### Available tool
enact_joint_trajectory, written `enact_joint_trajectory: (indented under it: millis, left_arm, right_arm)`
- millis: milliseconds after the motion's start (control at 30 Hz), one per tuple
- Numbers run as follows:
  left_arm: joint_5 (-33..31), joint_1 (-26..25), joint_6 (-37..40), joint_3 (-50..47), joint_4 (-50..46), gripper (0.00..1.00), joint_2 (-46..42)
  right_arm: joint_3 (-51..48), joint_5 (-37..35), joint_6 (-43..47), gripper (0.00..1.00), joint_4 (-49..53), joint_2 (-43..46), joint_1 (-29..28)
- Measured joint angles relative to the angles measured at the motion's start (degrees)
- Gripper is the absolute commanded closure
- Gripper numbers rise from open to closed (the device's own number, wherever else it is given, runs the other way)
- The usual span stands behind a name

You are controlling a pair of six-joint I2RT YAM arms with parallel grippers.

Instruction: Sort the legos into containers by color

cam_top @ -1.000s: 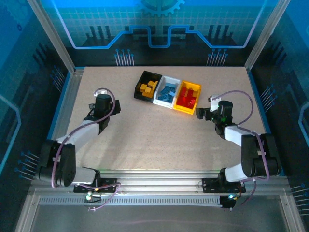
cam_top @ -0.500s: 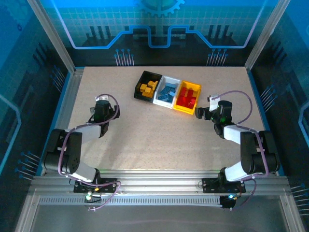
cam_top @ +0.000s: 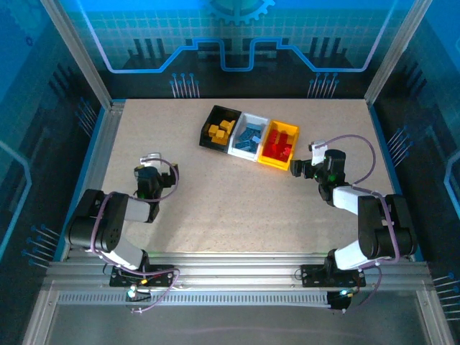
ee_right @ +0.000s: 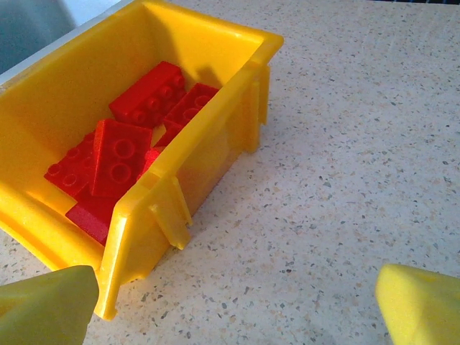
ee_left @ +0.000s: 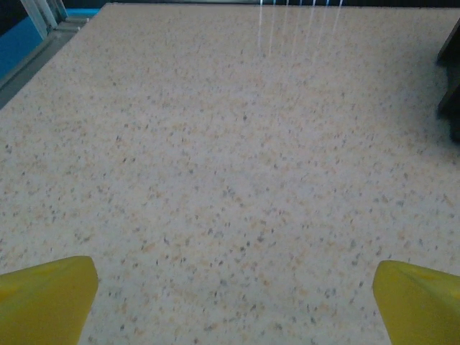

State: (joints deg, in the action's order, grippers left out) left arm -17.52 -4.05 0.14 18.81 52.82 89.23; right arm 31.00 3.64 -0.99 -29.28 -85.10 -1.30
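Observation:
Three containers stand in a row at the back middle of the table. The black bin (cam_top: pixel 207 128) holds yellow-orange legos (cam_top: pixel 219 129). Blue legos (cam_top: pixel 249 136) lie in the white bin (cam_top: pixel 254 117), and red legos (cam_top: pixel 280 146) fill the yellow bin (cam_top: pixel 277 166). My right gripper (cam_top: pixel 298 169) is open just right of the yellow bin. In its wrist view the yellow bin (ee_right: pixel 208 151) and red legos (ee_right: pixel 122 154) are ahead on the left, with bare table between the right gripper's (ee_right: pixel 237 295) fingers. My left gripper (cam_top: pixel 149 159) is open over bare table, far left of the bins.
The left gripper (ee_left: pixel 236 287) has speckled tabletop (ee_left: pixel 230 144) ahead of it and a dark shape (ee_left: pixel 451 79) at the right edge. Metal frame rails (cam_top: pixel 97 144) border the table. Both arms are folded back near their bases.
The left arm has folded back toward its base, so its gripper sits nearer the front edge. The right arm has hardly moved. Both grippers stayed open.

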Motion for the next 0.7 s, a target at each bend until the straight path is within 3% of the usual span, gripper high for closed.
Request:
enact_joint_trajectory:
  millis: [333,700]
  left_arm:
    - [-0.04,0.0,-0.02,0.55,1.79,0.01,-0.02]
    - [-0.15,0.0,-0.02,0.55,1.95,0.01,-0.02]
  right_arm:
    - [-7.61,-1.29,0.9,0.0,-9.62,-0.07,-0.59]
    - [-7.3,-4.44,1.07,0.0,-11.5,-0.66,-1.49]
